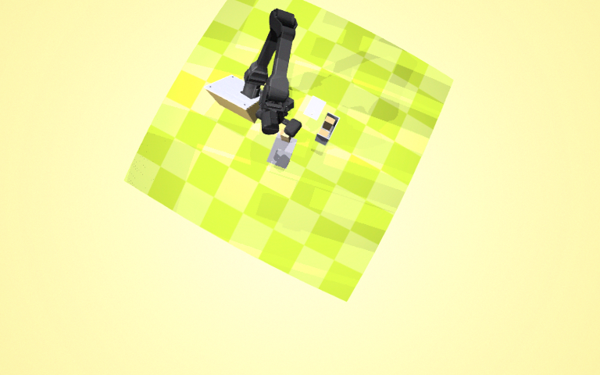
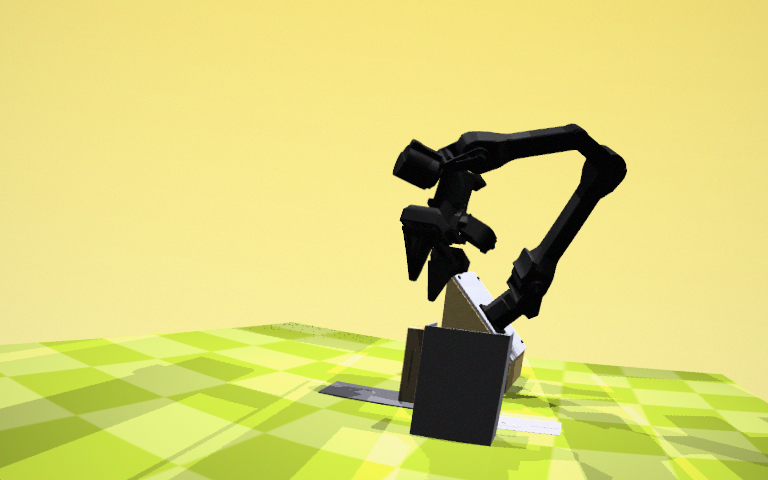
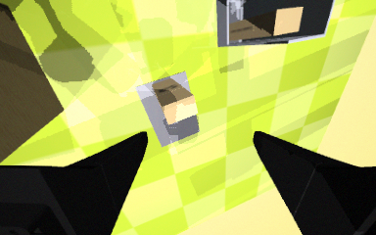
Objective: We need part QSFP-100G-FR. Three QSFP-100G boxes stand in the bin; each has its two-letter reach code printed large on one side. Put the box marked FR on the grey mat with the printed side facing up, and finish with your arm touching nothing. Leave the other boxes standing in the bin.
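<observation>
Our gripper, spread and empty, hovers above the grey mat, where a cardboard box stands upright; we judge tipping it printed side up comes next.

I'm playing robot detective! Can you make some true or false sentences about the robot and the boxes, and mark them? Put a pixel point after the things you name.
1. The jaws [image 2: 423, 289] are wide open. True.
2. A tan box [image 1: 285, 137] [image 2: 408, 365] [image 3: 178, 105] is lying flat on the grey mat [image 1: 275, 158] [image 2: 356, 391] [image 3: 153, 110]. False: it stands upright there.
3. The dark bin [image 1: 322, 139] [image 2: 459, 384] [image 3: 318, 24] has no boxes in it. False: boxes stand inside.
4. The jaws are above the box on the mat, not touching it. True.
</observation>
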Controlling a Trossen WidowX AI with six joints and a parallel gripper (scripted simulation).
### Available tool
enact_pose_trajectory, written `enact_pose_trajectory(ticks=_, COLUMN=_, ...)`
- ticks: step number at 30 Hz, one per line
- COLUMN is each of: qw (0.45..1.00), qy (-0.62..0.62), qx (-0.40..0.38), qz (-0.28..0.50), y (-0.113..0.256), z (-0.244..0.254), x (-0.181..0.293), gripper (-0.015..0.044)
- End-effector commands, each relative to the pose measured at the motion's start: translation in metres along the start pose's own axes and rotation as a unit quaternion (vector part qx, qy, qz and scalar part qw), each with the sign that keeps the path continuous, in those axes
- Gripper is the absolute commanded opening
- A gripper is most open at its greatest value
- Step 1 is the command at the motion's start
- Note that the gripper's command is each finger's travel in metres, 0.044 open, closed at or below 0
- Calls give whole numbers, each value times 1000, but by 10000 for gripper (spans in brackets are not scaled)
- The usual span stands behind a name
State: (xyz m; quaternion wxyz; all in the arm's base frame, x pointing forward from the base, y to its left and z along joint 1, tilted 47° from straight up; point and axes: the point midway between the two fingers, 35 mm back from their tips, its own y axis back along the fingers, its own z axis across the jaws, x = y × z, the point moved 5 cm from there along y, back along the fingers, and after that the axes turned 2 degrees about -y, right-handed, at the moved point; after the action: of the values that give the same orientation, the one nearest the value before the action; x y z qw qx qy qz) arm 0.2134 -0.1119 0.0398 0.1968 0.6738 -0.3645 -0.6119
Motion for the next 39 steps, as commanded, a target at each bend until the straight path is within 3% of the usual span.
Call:
enact_pose_trajectory(ticks=1, qw=999, qy=-48, qx=25, qz=5, y=0, z=5, x=-2, gripper=440)
enact_pose_trajectory(ticks=15, qw=975, qy=-195, qx=107, qz=9, y=-2, z=18, x=-6, gripper=440)
enact_pose_trajectory(ticks=24, qw=970, qy=-214, qx=116, qz=12, y=-2, z=20, x=-8, gripper=440)
enact_pose_trajectory(ticks=39, qw=921, qy=-342, qx=181, qz=33, y=-6, z=27, x=-17, gripper=440)
